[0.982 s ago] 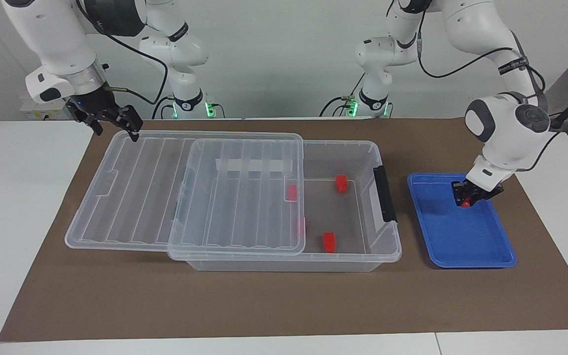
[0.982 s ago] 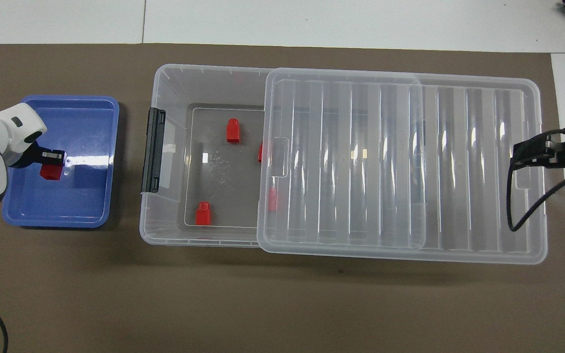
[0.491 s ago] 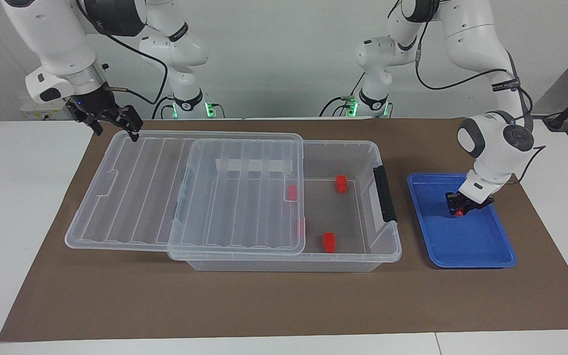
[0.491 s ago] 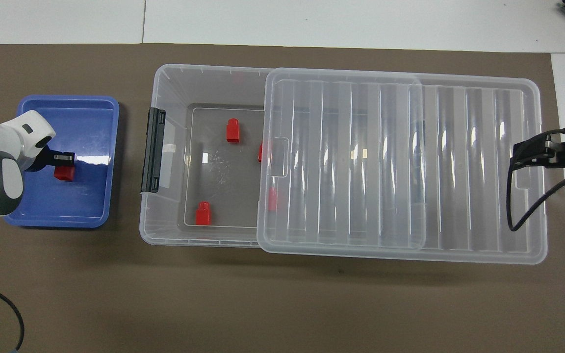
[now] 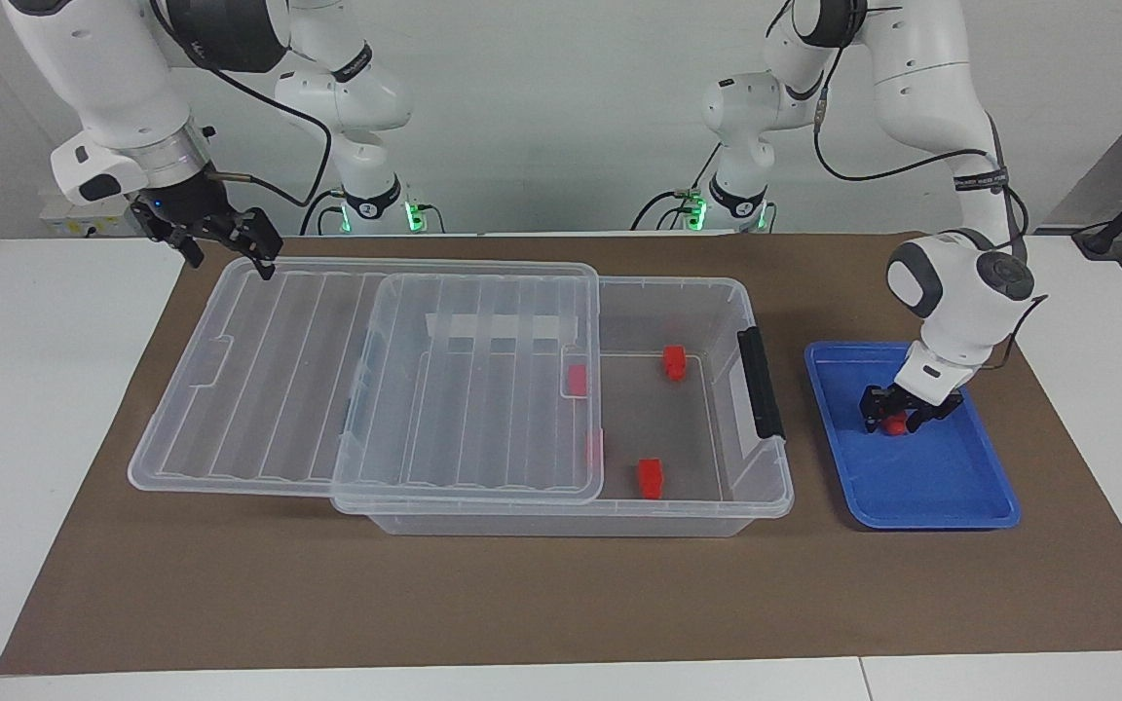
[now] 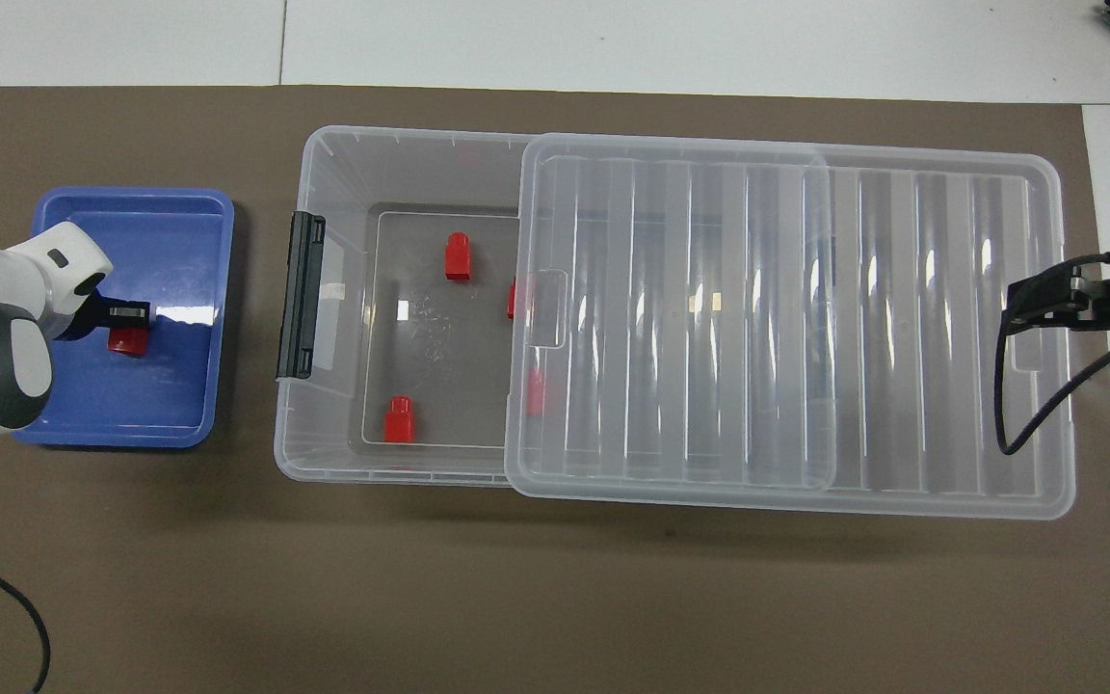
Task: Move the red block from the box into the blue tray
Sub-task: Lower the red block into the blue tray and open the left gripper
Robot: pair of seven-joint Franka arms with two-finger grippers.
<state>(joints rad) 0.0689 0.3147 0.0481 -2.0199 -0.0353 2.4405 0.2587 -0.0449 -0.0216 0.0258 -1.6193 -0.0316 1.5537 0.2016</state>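
Left gripper (image 5: 894,423) is opening around tiny red plastic block (image 6: 128,340) low inside shallow blue plastic tray (image 5: 951,511); release gently, lift straight. Right gripper (image 5: 230,239) waits over the clear lid's (image 5: 327,389) corner, jaws open.

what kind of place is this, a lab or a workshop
Probably a robotics lab: two white arms bolted at a bare table, a brown mat under a clear box and blue tray, plain white walls, loose cables.

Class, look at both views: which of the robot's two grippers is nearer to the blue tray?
Left. The left gripper is down in the blue tray, at the red block. The right gripper waits by the lid at the right arm's end.
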